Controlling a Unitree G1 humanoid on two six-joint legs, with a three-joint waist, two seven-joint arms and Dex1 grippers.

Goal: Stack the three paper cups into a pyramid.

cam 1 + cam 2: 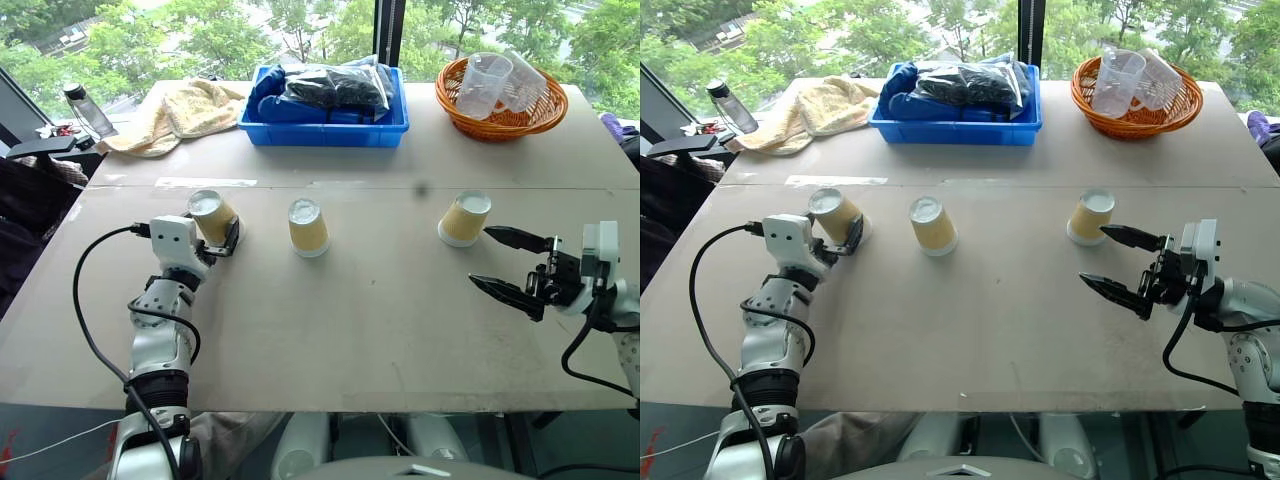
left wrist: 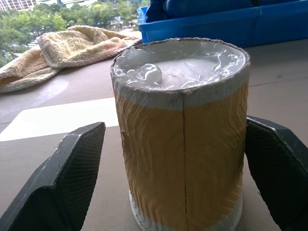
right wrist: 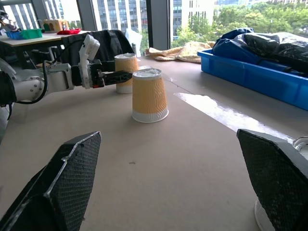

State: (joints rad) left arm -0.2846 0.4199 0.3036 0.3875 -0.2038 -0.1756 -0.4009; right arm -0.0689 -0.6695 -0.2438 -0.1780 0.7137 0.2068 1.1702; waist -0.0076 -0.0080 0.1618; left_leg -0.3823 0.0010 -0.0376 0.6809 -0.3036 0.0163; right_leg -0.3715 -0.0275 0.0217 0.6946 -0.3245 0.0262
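Paper cups (image 1: 308, 226) number three (all upside down) on one table (image 1: 350, 330).

Left arm stretched forward near left edge of table (image 1: 350, 330); left gripper (image 1: 222, 238) level, 2 fingers apart, 1 on each side of cup (image 1: 211, 216). Right gripper (image 1: 495, 260) near right edge, pointing left, fingers wide apart, nothing between.

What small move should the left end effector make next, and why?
Probably close on the leftmost tan-yellow tapered paper cup. The left end effector already straddles it upside down on the table, one black finger on each side with gaps showing, so nothing grips it yet.
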